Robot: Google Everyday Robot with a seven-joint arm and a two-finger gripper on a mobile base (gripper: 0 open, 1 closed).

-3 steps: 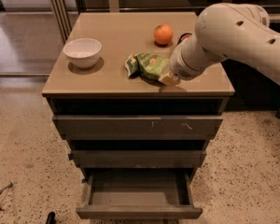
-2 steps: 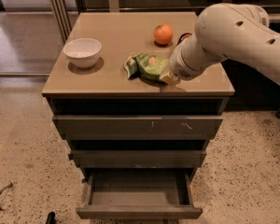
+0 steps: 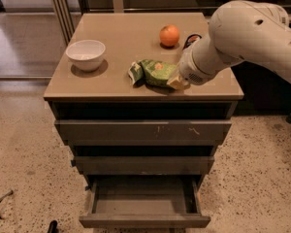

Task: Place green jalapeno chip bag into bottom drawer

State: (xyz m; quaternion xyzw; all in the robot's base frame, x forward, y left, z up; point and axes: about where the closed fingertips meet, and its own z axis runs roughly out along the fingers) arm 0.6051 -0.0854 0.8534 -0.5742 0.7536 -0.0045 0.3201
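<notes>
The green jalapeno chip bag (image 3: pixel 154 72) lies crumpled on the cabinet top, right of centre near the front edge. My gripper (image 3: pixel 177 82) is down at the bag's right end and touches it, mostly hidden behind my large white arm, which comes in from the right. The bag rests on the top. The bottom drawer (image 3: pixel 144 221) is pulled out at the foot of the cabinet, and its grey inner tray is bare.
A white bowl (image 3: pixel 86 54) stands at the left of the cabinet top (image 3: pixel 116 38). An orange (image 3: pixel 169 35) sits at the back, with a dark object (image 3: pixel 191 38) partly hidden behind my arm. The two upper drawers are closed. Speckled floor surrounds the cabinet.
</notes>
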